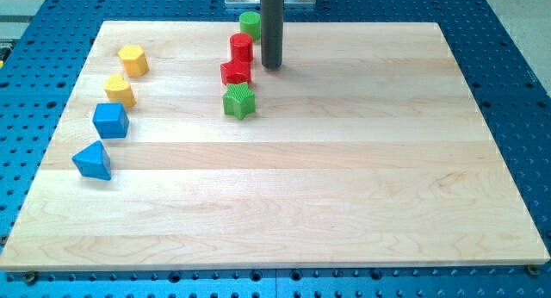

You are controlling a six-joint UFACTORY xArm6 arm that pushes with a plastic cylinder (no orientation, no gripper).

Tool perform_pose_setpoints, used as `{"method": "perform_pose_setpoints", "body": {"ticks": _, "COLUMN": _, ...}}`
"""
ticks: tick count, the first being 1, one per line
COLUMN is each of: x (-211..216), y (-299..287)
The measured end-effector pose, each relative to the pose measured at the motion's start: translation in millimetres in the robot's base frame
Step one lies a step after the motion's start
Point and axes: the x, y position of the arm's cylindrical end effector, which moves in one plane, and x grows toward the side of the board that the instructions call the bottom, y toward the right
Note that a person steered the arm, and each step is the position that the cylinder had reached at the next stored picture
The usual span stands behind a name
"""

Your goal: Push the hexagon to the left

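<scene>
Yellow hexagon (133, 59), smooth wooden board (344, 177)

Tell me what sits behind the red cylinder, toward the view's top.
Behind the red cylinder stands a green cylinder, its lower part covered by the red one. My tip is at the red cylinder's right, slightly apart from it.

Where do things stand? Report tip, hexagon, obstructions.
My tip at the view's top, just right of red cylinder. Yellow hexagon far at view's left, untouched. Red star and red cylinder between tip and hexagon.
</scene>
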Motion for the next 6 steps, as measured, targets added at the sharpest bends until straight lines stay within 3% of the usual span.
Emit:
{"method": "perform_pose_setpoints", "body": {"ticks": 2, "x": 6, "y": -125}}
{"method": "perform_pose_setpoints", "body": {"ticks": 3, "x": 53, "y": -152}}
{"method": "perform_pose_setpoints", "body": {"ticks": 5, "x": 19, "y": -168}}
{"method": "perform_pose_setpoints", "body": {"ticks": 6, "x": 15, "y": -212}}
